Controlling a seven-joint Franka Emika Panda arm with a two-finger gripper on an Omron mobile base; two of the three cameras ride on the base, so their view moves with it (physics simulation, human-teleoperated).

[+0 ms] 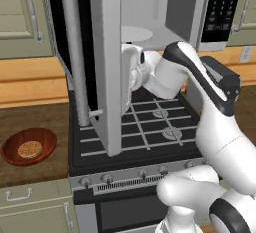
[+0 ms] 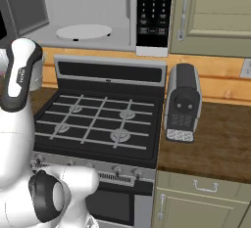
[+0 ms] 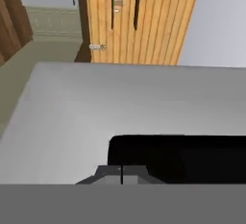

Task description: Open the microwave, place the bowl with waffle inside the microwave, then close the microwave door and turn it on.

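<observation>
Above the gas stove (image 2: 98,119), microwave door (image 1: 102,62) swung open.
Closed, empty gripper (image 3: 122,174) against the door; bowl (image 1: 29,146) with waffle (image 1: 30,149) waits on counter; loading, closing, starting remain.

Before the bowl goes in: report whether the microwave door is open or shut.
Open. The microwave door stands swung out edge-on over the stove, and the white turntable shows inside the cavity.
</observation>
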